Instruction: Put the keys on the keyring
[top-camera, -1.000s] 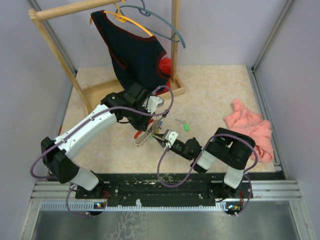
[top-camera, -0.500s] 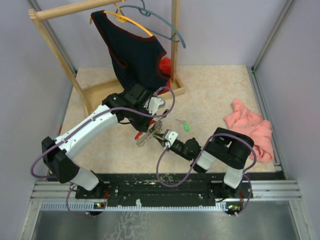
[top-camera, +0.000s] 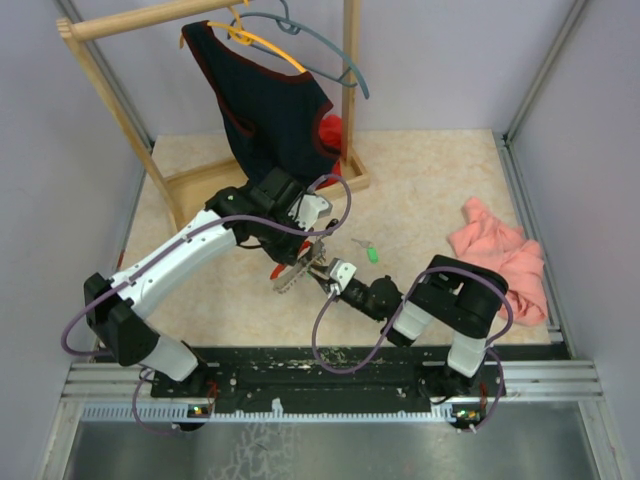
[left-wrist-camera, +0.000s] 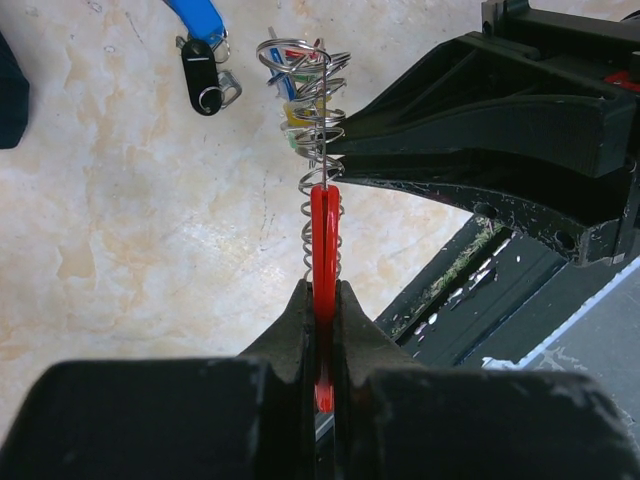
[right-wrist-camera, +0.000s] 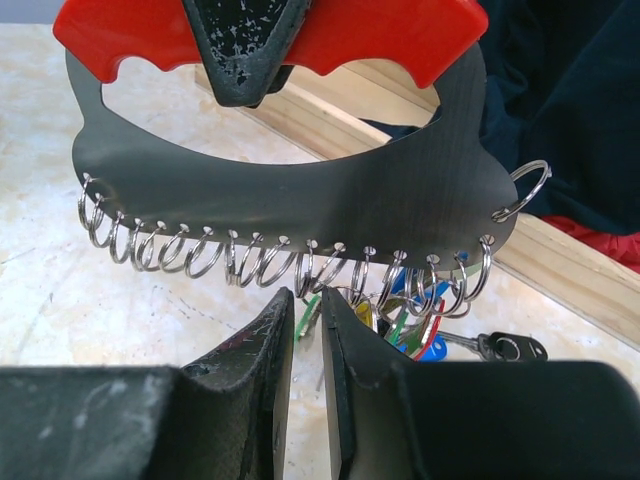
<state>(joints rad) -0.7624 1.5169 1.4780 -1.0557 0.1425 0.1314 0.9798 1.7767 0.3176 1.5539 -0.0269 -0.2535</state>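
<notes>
The keyring is a dark grey metal plate with a red top and a row of wire rings along its lower edge. My left gripper is shut on the red part and holds the keyring above the table. Several keys with blue, yellow, green and red heads hang bunched on the right-hand rings. My right gripper is just under the middle rings, its jaws narrowly open at a green key. In the left wrist view the right gripper touches the ring stack from the right.
A loose green key lies on the table right of the grippers. A black key with a blue tag lies beyond the keyring. The wooden clothes rack with a dark garment stands behind, a pink cloth at right.
The right gripper has barely moved beside the keyring's rings. The left arm holds the keyring almost still.
</notes>
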